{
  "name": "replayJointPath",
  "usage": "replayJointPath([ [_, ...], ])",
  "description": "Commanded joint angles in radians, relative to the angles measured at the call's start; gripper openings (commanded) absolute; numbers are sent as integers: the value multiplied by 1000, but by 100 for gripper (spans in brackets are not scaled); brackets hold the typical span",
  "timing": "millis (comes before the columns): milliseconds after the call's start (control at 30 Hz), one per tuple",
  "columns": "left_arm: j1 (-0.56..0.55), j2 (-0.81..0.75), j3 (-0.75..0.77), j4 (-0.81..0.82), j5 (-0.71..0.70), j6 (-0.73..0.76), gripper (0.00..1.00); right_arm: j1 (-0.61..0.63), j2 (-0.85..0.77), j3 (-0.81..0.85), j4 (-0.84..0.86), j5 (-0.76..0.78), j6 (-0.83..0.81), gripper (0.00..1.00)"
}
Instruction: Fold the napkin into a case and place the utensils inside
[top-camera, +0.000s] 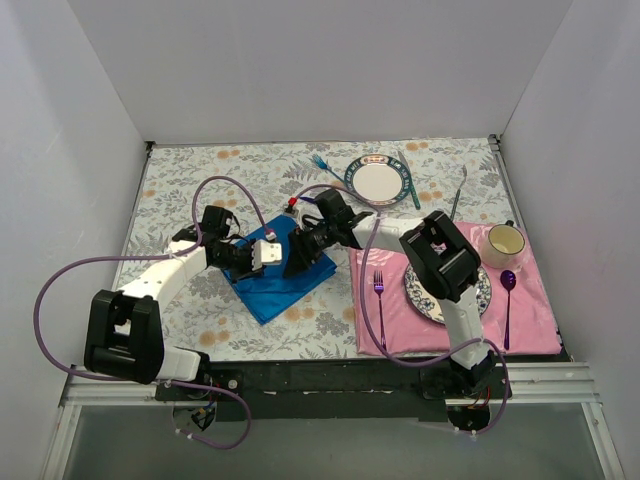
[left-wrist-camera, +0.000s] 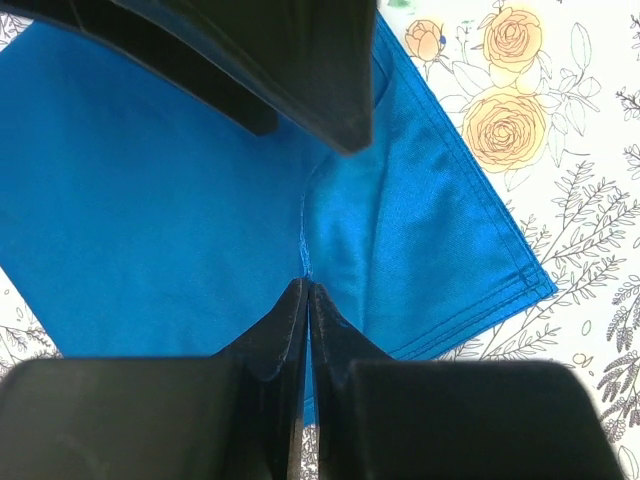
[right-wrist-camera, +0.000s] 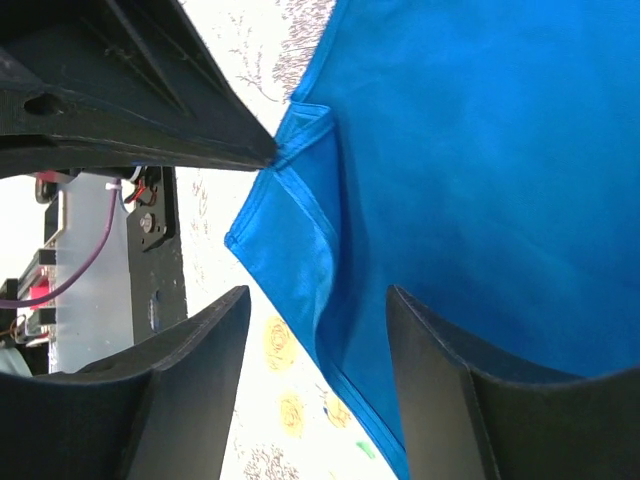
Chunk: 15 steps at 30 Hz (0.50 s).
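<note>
Just left of the pink placemat (top-camera: 530, 312) lies the folded blue napkin (top-camera: 268, 292), the left gripper (left-wrist-camera: 307, 288) pinching a raised crease in it. Nearer the placemat, the right gripper (right-wrist-camera: 318, 310) stands spread over the napkin's folded edge.

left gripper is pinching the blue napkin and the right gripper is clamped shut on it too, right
Not quite. The left gripper is indeed shut on the napkin, but the right gripper is not clamped on it. The right wrist view shows its fingers standing apart, open around the napkin's folded edge.
</note>
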Motion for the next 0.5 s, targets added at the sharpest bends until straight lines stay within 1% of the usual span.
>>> replayJointPath([
  [0, 6, -6, 23, 33, 36, -10, 0, 19, 2, 18, 43, -19, -17, 63],
  [200, 17, 20, 30, 110, 11, -78, 0, 22, 34, 62, 25, -25, -2, 62],
  [367, 38, 67, 50, 199, -4, -147, 0, -25, 10, 94, 57, 0, 90, 67],
  [467, 40, 115, 82, 254, 0, -176, 0, -73, -20, 116, 10, 16, 92, 71],
])
